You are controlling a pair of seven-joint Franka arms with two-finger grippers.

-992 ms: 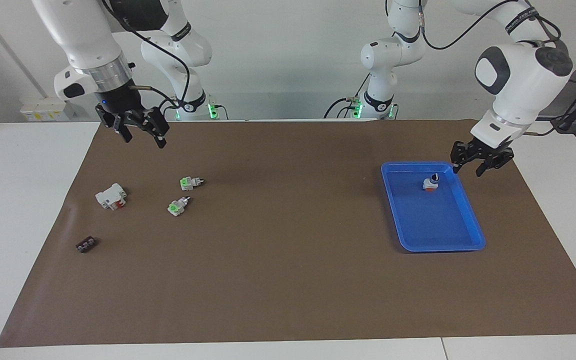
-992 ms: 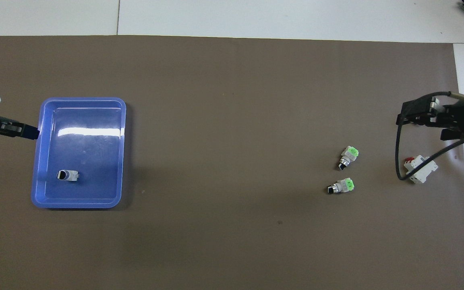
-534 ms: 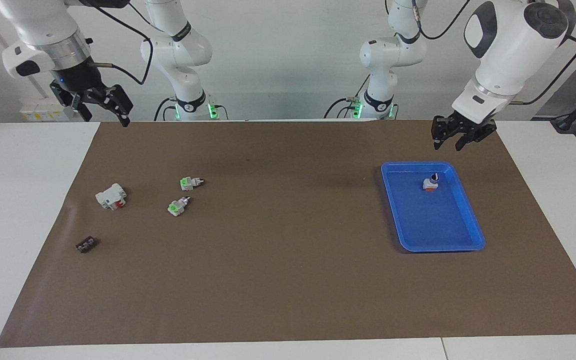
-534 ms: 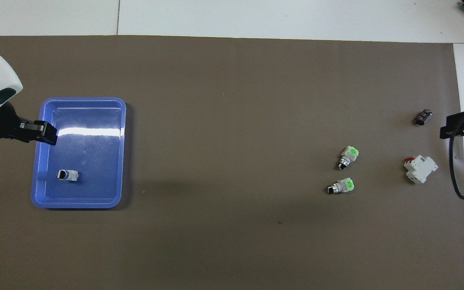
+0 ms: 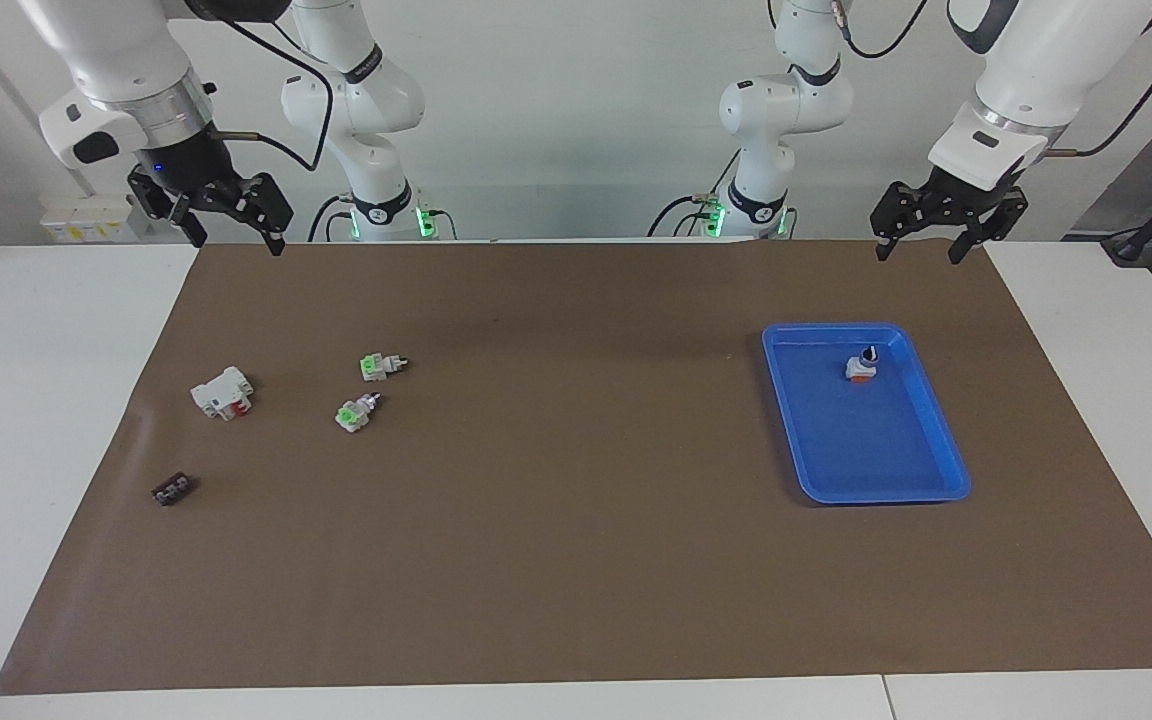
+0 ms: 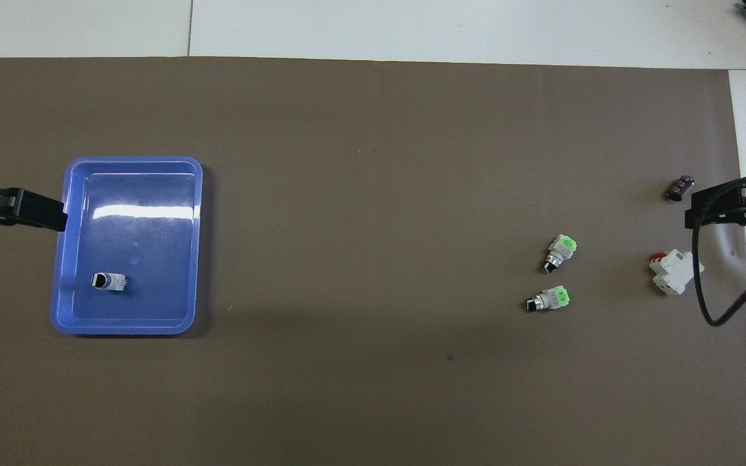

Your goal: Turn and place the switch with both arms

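Note:
The switch (image 5: 862, 367) (image 6: 108, 281), white with an orange end and a black knob tip, lies in the blue tray (image 5: 816, 488) (image 6: 133, 162), in the half nearer the robots. Nothing touches it. My left gripper (image 5: 919, 250) hangs open and empty high over the mat's edge at the left arm's end, well above the tray's edge. My right gripper (image 5: 237, 243) hangs open and empty over the middle of the mat's edge at the right arm's end.
Toward the right arm's end lie two green-ended switches (image 5: 381, 366) (image 5: 356, 411), a white block with a red part (image 5: 223, 393) and a small black part (image 5: 173, 489). The bases of my two arms (image 5: 386, 200) (image 5: 751, 200) stand at the table's edge.
The left gripper has risen from beside the tray's corner, drawn back toward the robots and spread its fingers wider. The right gripper has also pulled back. The switch has not moved.

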